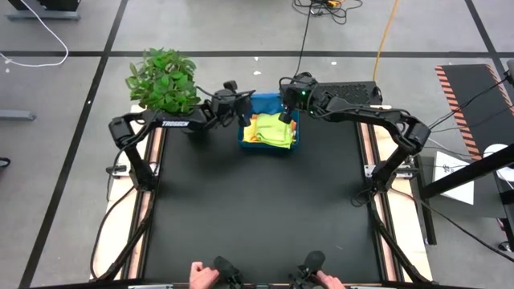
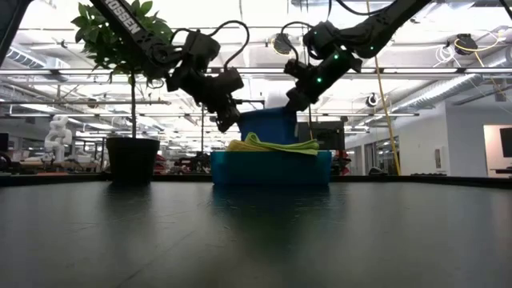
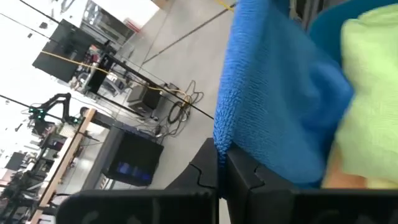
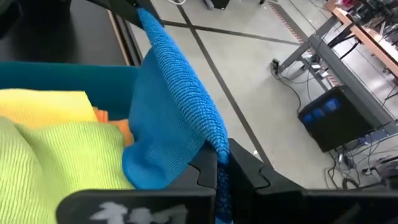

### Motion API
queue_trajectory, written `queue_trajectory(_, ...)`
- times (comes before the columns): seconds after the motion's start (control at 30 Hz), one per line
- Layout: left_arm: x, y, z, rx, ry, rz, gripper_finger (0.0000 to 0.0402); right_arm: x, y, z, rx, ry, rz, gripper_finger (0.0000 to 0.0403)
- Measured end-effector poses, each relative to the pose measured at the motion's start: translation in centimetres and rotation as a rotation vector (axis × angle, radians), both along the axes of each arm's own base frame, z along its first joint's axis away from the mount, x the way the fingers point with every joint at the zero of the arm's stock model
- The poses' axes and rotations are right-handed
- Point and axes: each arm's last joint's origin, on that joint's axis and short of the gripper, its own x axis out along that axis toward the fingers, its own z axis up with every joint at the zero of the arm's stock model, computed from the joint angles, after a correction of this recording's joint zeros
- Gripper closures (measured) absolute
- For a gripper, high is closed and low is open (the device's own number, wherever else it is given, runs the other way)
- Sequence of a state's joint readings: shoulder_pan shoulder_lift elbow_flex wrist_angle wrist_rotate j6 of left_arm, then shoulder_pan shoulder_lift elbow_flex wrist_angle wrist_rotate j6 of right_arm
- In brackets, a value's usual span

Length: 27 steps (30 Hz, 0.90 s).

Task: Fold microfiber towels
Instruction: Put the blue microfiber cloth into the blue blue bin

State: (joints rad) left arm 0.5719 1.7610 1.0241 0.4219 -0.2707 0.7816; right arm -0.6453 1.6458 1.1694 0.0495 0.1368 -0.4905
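Both my arms reach inward to the far middle of the desk (image 1: 257, 201). My left pincer (image 1: 245, 115) and right pincer (image 1: 285, 115) are each clamped tight, raised, close together.

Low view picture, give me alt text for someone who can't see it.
Two dark robot arms reach down over a teal tray at the table's far edge, the left gripper and right gripper each shut on a corner of a blue towel. Lime green towel lies in the tray; a potted plant stands beside it.
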Motion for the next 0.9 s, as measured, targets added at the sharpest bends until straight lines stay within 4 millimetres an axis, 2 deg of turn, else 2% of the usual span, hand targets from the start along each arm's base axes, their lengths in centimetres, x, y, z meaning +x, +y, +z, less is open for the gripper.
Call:
queue_trajectory(0.3,0.3,0.0,1.6,0.103,-0.117,0.056,0.0398,0.2,-0.5,1.0,-0.080,-0.074,-0.011,0.0401)
queue_trajectory(0.57,0.3,-0.3,0.9,0.055,-0.056,0.040,0.0398,0.1,-0.2,0.4,-0.038,-0.022,-0.009,0.0401)
queue_trajectory(0.7,0.8,-1.6,0.1,0.024,0.033,0.004,0.0399,0.6,1.1,-0.3,0.009,0.042,0.023,0.0401)
queue_trajectory(0.9,2.2,-4.8,-0.6,0.023,0.130,-0.069,0.0398,1.8,4.1,-1.1,0.055,0.146,0.116,0.0401)
